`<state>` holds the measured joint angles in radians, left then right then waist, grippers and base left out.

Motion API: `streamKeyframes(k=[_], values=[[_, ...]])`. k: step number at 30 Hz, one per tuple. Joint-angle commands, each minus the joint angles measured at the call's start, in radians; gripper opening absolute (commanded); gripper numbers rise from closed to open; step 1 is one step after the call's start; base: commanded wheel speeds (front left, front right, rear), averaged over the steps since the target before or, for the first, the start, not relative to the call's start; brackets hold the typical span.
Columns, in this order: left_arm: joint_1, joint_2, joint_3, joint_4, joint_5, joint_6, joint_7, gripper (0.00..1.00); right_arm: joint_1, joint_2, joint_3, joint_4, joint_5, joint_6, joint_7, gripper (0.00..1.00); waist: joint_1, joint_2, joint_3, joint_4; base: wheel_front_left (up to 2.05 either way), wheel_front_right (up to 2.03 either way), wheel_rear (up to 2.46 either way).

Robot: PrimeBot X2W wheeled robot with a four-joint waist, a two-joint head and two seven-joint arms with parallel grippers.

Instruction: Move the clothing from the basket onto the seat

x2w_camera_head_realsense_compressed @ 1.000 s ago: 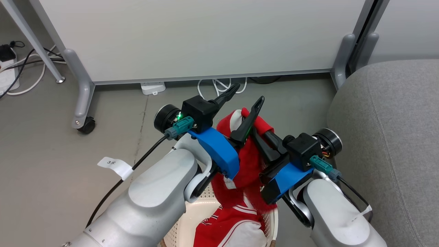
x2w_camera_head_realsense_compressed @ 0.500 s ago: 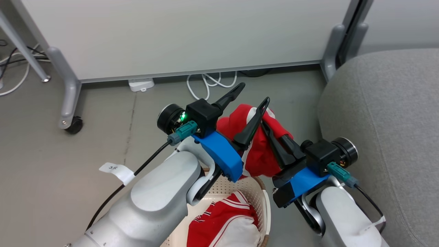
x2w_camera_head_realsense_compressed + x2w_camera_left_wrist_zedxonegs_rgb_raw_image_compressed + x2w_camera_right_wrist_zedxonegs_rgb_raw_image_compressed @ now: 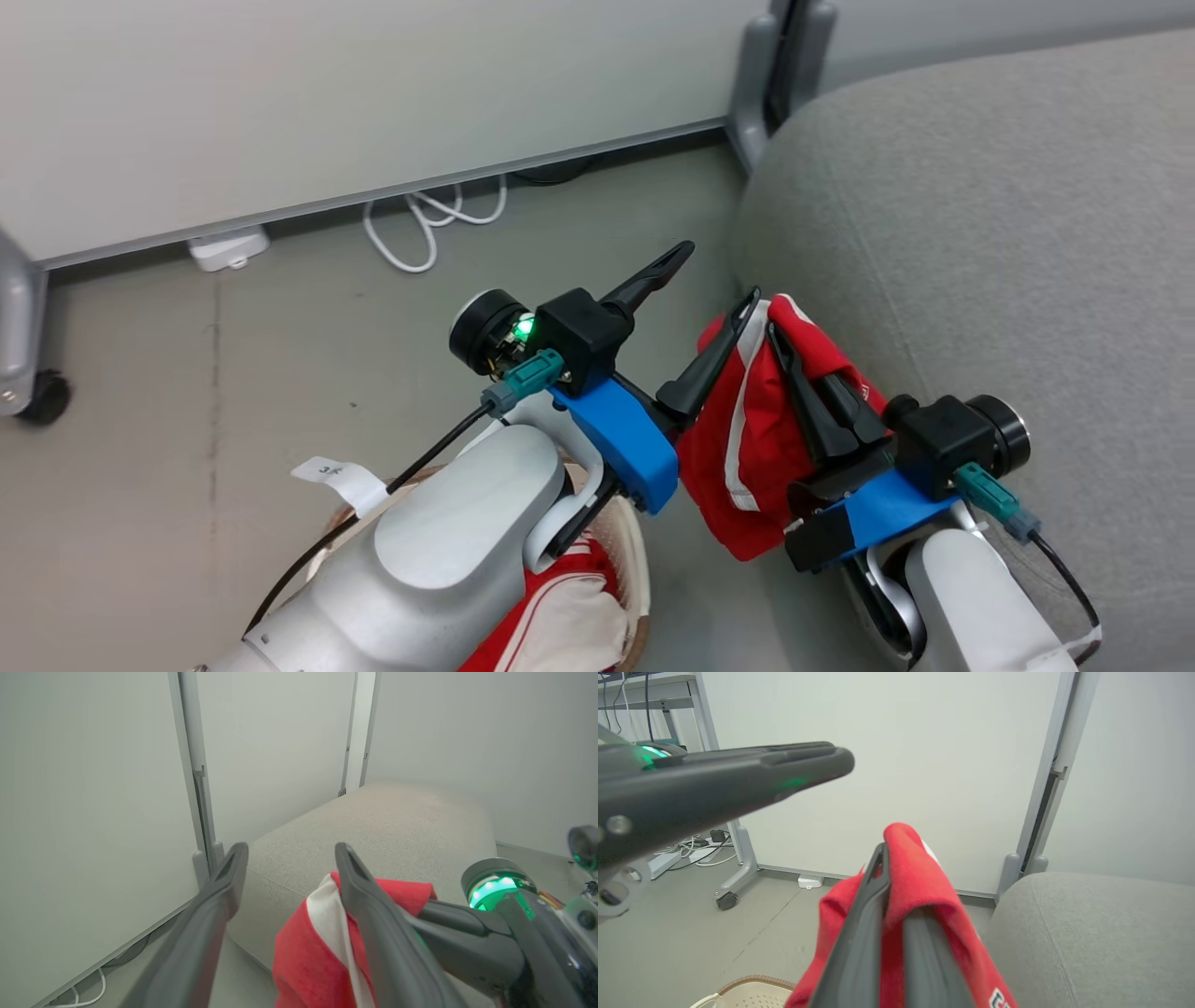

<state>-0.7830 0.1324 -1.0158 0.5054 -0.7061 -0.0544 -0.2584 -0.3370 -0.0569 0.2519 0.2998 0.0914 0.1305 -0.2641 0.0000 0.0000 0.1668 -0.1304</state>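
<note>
A red garment with white stripes (image 3: 747, 439) hangs above the floor at the grey sofa's (image 3: 980, 233) front edge, with my right gripper (image 3: 775, 329) shut on its top fold. In the right wrist view the cloth (image 3: 920, 877) drapes over my right gripper (image 3: 896, 879). My left gripper (image 3: 719, 273) is open just left of it with nothing between its fingers; its nearer finger lies along the cloth (image 3: 299, 961). A second red and white garment (image 3: 560, 616) lies in the cream basket (image 3: 638, 560) under my left forearm.
A white partition panel (image 3: 327, 93) on grey feet stands behind, with white cables (image 3: 420, 224) and a white plug box (image 3: 227, 248) on the floor below it. Bare grey floor (image 3: 233, 392) spreads left of the basket. A castor (image 3: 42, 397) sits at the far left.
The camera has swung right, bringing more sofa into view. My right gripper has carried the red garment away from the basket and right, up to the sofa's edge. The left gripper stays open beside it.
</note>
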Motion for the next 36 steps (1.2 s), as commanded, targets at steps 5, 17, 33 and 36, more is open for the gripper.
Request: streamKeyframes(k=[5,17,33,36], values=[[-0.015,-0.003,-0.010,-0.001,0.014,-0.007,-0.005,1.00,0.042,0.003,-0.020,-0.029,-0.002,0.001,-0.001,0.00,0.0000,0.0000,0.021,-0.085,0.00,0.00,0.00],[-0.010,-0.018,-0.024,0.002,0.029,-0.011,-0.006,1.00,0.098,0.006,-0.031,-0.069,-0.002,0.001,-0.001,0.00,0.0000,0.0000,0.031,-0.165,0.00,0.00,0.00],[-0.051,0.012,0.003,-0.038,0.042,0.010,-0.004,1.00,-0.141,-0.042,-0.195,-0.136,-0.024,0.001,-0.001,0.00,0.0000,0.0000,0.137,-0.136,0.00,0.00,0.00],[-0.073,0.030,-0.001,-0.061,0.055,0.015,0.011,1.00,-0.242,-0.086,-0.269,-0.166,-0.022,0.001,-0.001,0.00,0.0000,0.0000,0.204,-0.123,0.00,0.00,0.00]])
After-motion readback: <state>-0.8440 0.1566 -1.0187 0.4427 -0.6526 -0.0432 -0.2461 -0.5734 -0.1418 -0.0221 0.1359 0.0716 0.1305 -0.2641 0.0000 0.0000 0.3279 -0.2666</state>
